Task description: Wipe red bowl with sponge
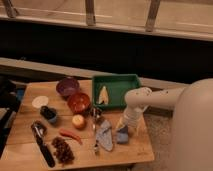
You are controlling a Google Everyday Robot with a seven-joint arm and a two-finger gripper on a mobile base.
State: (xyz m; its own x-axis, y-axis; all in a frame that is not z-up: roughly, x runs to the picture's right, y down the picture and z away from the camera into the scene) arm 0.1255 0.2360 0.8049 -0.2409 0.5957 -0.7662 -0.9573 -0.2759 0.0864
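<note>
The red bowl (78,101) stands on the wooden table (25,127), left of centre, in front of a purple bowl (67,86). A small blue sponge (122,135) lies near the table's front right. My gripper (124,125) points down right above the sponge, at the end of the white arm (150,97) that reaches in from the right. The gripper is well to the right of the red bowl.
A green tray (120,80) with a pale yellow item (103,95) sits at the back right. A grey-blue cloth (105,135), a metal utensil (95,119), an orange fruit (78,121), a red chili (70,134), grapes (62,149), a black-handled tool (42,142), a dark cup (48,114) and a white lid (39,101) lie around the bowl.
</note>
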